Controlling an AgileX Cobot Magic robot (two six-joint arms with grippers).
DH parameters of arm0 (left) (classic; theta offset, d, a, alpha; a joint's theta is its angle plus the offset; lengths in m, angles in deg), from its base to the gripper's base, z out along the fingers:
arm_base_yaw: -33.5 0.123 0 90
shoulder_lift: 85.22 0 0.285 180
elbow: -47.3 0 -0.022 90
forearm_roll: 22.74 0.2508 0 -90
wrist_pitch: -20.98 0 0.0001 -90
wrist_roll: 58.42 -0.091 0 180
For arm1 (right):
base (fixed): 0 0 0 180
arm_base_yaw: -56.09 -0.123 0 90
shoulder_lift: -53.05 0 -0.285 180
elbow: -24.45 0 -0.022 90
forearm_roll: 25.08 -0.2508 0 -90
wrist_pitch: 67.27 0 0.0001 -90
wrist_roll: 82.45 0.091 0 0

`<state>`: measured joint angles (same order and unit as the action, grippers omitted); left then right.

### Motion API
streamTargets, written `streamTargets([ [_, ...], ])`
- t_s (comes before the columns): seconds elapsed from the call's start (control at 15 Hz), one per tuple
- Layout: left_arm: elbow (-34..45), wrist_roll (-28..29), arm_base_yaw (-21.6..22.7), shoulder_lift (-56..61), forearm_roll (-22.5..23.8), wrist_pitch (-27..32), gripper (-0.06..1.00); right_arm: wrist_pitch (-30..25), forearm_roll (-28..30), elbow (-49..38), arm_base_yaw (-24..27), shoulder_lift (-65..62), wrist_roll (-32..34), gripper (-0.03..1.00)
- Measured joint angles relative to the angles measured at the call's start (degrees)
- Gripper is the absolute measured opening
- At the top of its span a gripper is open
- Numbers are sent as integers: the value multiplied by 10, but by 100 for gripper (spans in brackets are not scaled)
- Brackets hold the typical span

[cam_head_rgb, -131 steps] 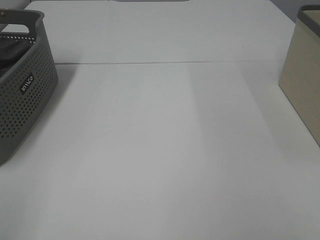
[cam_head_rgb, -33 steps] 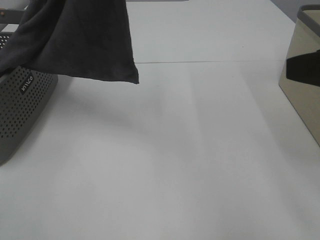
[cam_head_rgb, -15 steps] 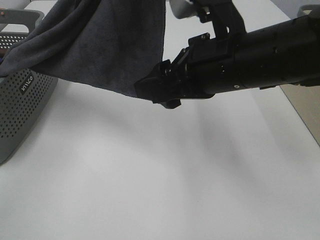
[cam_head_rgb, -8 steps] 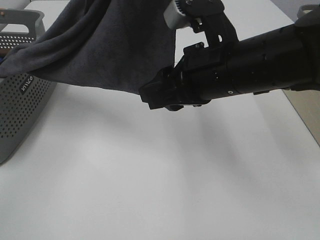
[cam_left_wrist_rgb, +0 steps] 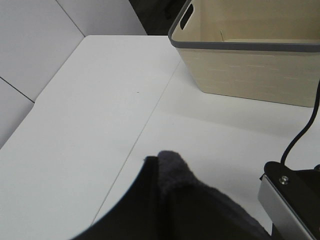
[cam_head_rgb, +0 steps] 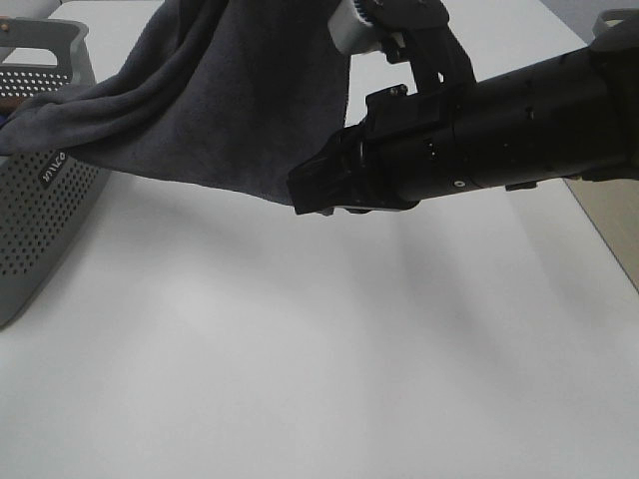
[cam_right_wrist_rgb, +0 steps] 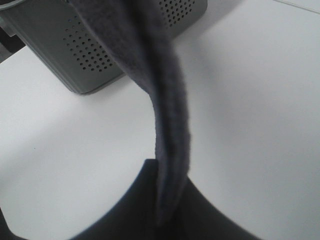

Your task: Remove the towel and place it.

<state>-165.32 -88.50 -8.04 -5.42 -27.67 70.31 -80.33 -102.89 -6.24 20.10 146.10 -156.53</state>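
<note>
The dark charcoal towel (cam_head_rgb: pixel 230 100) hangs in the air over the table's back left, with one end still draped over the grey perforated basket (cam_head_rgb: pixel 40 200). My right gripper (cam_head_rgb: pixel 312 195) reaches across from the right and is shut on the towel's lower hanging corner. In the right wrist view the towel's edge (cam_right_wrist_rgb: pixel 167 115) runs down between the fingers of that gripper (cam_right_wrist_rgb: pixel 165 200). My left gripper (cam_left_wrist_rgb: pixel 165 200) is above the frame of the high view. In the left wrist view it pinches a bunch of towel (cam_left_wrist_rgb: pixel 172 167).
The white table (cam_head_rgb: pixel 300 349) spreads in front. A beige bin (cam_head_rgb: pixel 609 215) stands at the right edge behind my right arm, and it also shows in the left wrist view (cam_left_wrist_rgb: pixel 250 65). The basket also shows in the right wrist view (cam_right_wrist_rgb: pixel 90 55).
The towel came up out of the basket and swung rightward. My right arm came in from the right and closed on its lower corner; in the last half second it edged slightly right.
</note>
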Motion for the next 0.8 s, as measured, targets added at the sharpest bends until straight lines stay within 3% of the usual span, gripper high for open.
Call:
streamTargets([
  [0.2, 0, 0, 0, 0, 6, 6, 0, -42, 33, 0, 0, 0, 14, 1],
  [0.33, 0, 0, 0, 0, 11, 13, 0, -75, 89, 1, 0, -1, 58, 1],
  [0.4, 0, 0, 0, 0, 16, 20, 0, -101, 140, 6, 0, -1, 115, 1],
  [0.6, 0, 0, 0, 0, 20, 27, 0, -187, 362, 58, 0, -1, 362, 1],
  [0.67, 0, 0, 0, 0, 20, 28, 0, -222, 445, 86, 0, -1, 464, 1],
  [0.73, 0, 0, 0, 0, 20, 28, 0, -283, 583, 135, 0, -1, 635, 1],
  [0.8, 0, 0, 0, 0, 20, 28, 0, -306, 637, 154, 0, -1, 693, 1],
])
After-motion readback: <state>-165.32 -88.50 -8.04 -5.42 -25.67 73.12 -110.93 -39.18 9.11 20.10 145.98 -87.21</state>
